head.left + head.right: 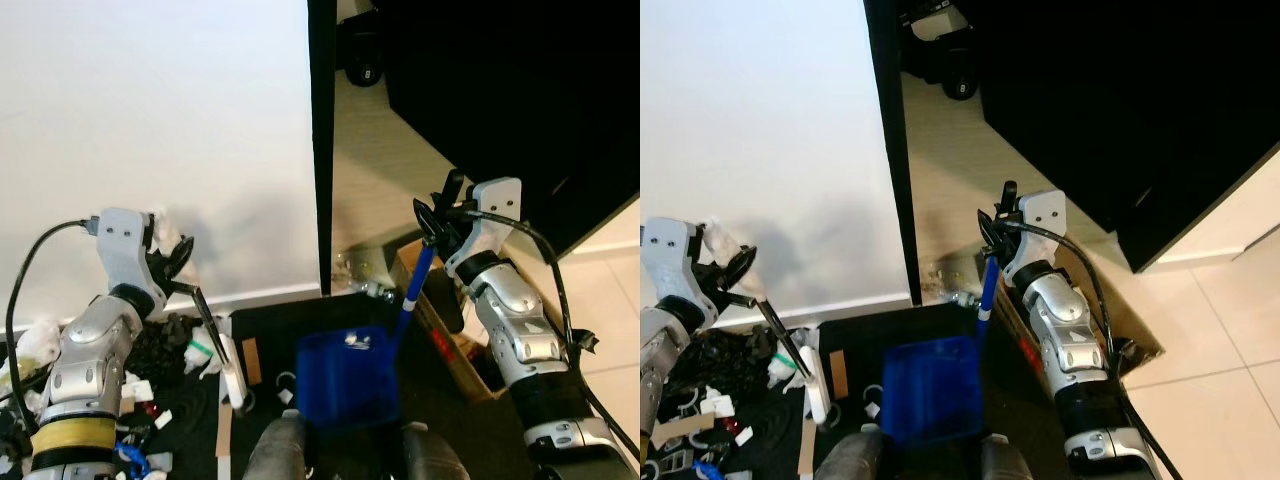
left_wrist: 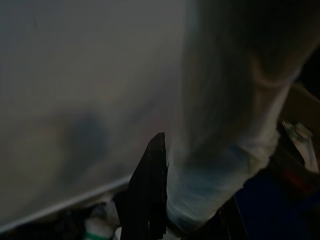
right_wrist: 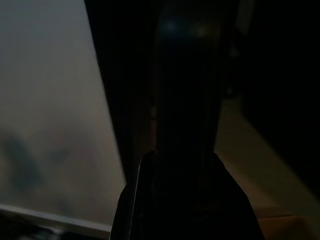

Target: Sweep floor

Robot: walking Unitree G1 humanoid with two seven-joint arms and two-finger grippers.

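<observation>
— Where's the dustpan?
— Blue dustpan (image 1: 345, 385) sits low, its handle (image 1: 412, 290) clamped in the right gripper (image 1: 436, 222).
— The left gripper (image 1: 178, 262)?
— Closed on a dark stick (image 1: 210, 325); its lower end is a white brush head beside the litter (image 1: 160, 350).

A white wall (image 1: 150, 120) meets a black vertical post (image 1: 321, 150); beige floor (image 1: 385, 170) runs under dark furniture (image 1: 500, 90).

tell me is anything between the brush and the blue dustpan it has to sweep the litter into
Nothing visible blocks the way. The left gripper holds the brush by its thin handle, head down on the black mat, beside the litter pile. A short strip of mat with a few small scraps separates it from the blue dustpan, held by the right gripper.
</observation>
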